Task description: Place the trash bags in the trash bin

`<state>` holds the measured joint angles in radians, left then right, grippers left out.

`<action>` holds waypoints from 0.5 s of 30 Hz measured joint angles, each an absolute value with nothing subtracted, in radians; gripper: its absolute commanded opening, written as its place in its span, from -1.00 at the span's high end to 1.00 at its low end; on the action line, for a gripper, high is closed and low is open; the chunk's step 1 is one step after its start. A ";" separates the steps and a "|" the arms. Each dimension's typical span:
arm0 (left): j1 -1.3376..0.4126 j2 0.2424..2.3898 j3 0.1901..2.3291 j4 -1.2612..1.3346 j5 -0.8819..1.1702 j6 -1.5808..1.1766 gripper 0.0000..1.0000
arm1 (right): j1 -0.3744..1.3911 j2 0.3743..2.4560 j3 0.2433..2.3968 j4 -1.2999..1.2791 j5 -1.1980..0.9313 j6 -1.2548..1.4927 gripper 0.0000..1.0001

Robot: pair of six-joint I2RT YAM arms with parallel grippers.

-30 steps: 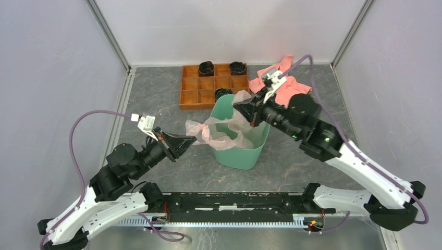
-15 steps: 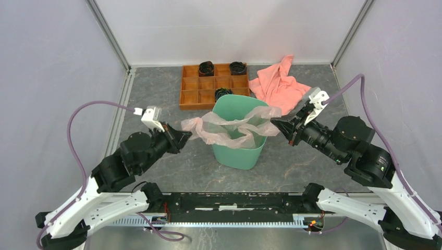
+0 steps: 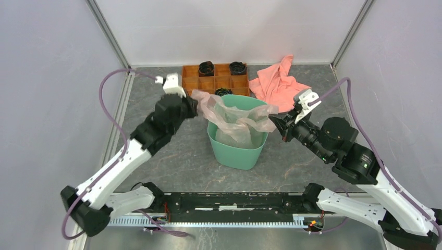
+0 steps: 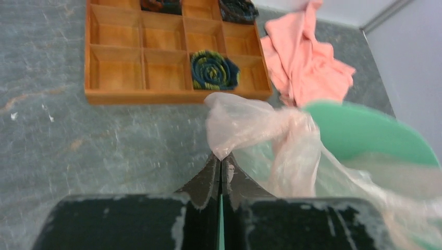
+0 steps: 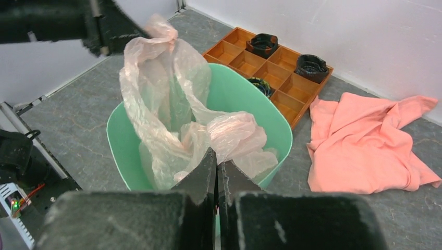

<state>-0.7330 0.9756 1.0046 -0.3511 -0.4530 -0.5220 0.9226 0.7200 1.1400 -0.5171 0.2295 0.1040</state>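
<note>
Span: translucent pink film bag (image 3: 240, 119) hangs left-right across mint-green plastic bin (image 3: 233, 153) rim.
Grip: left tool (image 4: 221, 160), right tool (image 5: 216, 156) clench opposite ends.

High rear overview; close wrist views on opposite sides of trash bin (image 3: 234, 153)

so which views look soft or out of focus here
Left wrist: the trash bin rim and the left gripper are soft, the orange tray crisper. Right wrist: the right gripper blurs up close, the trash bag sharp. Top external: even light, all sharp but the blurred left arm and gripper.
</note>
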 measured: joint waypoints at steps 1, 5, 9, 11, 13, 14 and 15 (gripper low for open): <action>-0.674 1.019 1.033 -0.337 -0.404 -0.515 0.96 | 0.923 0.739 1.156 -0.516 0.236 0.104 0.99; -0.518 1.202 1.197 -0.277 -0.221 -0.506 0.70 | 0.923 0.785 1.206 -0.490 0.247 0.114 0.99; -0.500 1.196 1.219 -0.282 -0.070 -0.506 -0.35 | 0.923 0.747 1.175 -0.447 0.232 0.139 0.99; -0.503 1.140 1.207 -0.321 -0.019 -0.510 -0.62 | 0.923 0.715 1.143 -0.428 0.221 0.152 0.99; -0.504 1.042 1.187 -0.392 0.024 -0.519 -0.79 | 0.923 0.680 1.113 -0.416 0.211 0.163 0.99; -0.504 0.994 1.185 -0.429 0.039 -0.527 -0.85 | 0.923 0.671 1.107 -0.412 0.207 0.165 0.99; -0.504 0.942 1.184 -0.469 0.060 -0.543 -0.89 | 0.922 0.665 1.103 -0.406 0.203 0.168 0.99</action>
<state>-0.5041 0.9417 1.1839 -0.4686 0.0601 -0.5430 0.9222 0.6647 1.1034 -0.4061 0.2028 0.1684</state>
